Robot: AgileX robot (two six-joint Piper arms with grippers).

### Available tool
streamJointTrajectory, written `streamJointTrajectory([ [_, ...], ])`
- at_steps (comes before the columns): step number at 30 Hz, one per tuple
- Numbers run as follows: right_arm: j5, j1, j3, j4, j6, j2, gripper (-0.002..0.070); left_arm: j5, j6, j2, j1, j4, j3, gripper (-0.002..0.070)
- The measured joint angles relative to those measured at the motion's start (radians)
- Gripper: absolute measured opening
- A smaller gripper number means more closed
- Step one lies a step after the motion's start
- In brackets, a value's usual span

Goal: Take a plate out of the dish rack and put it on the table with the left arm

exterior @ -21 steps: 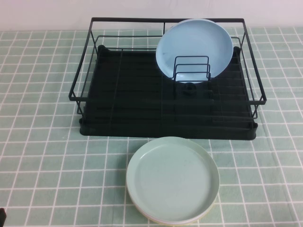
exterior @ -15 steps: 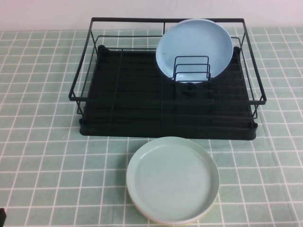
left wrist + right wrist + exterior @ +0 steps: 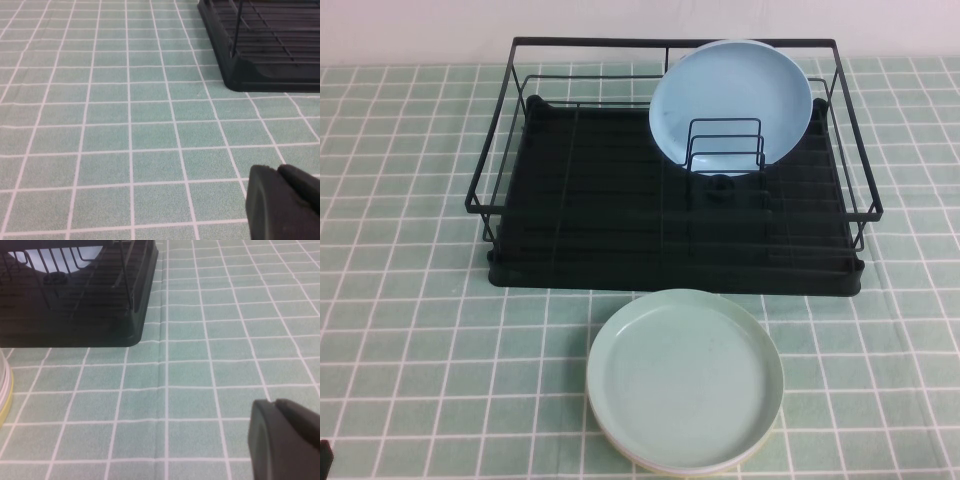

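Note:
The light sky-blue plate [image 3: 730, 95] stands upright in the wire holders at the back right of the black dish rack [image 3: 620, 230]. Part of it shows through the rack wires in the right wrist view [image 3: 50, 260]. My left gripper [image 3: 278, 169] is shut and empty, low over the table [image 3: 410, 300], with the rack's corner [image 3: 270, 75] ahead of it. My right gripper [image 3: 274, 402] is shut and empty over the cloth, apart from the rack [image 3: 75, 305]. Only the tip of my left gripper shows in the high view, at the lower left edge.
A pale mint-green plate [image 3: 685, 378] lies flat on the cloth just in front of the rack, on top of another plate. Its stacked rims show in the right wrist view [image 3: 4, 390]. Bare cloth lies left and right of the rack.

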Motion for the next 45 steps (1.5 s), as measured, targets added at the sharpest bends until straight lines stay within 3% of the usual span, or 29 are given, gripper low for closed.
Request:
streamJointTrajectory([
  [31, 0.0, 0.0, 0.0, 0.0, 0.0, 0.0, -0.0018, 0.0, -0.005, 0.0, 0.0, 0.002, 0.0, -0.0004],
  [33, 0.0, 0.0, 0.0, 0.0, 0.0, 0.0, -0.0018, -0.01, -0.036, 0.0, 0.0, -0.044, 0.0, -0.0004],
  [40, 0.0, 0.0, 0.0, 0.0, 0.0, 0.0, -0.0018, -0.176, -0.222, 0.0, 0.0, -0.4, 0.0, -0.0004],
  [45, 0.0, 0.0, 0.0, 0.0, 0.0, 0.0, -0.0018, -0.248, -0.243, 0.0, 0.0, -0.476, 0.0, -0.0004],
])
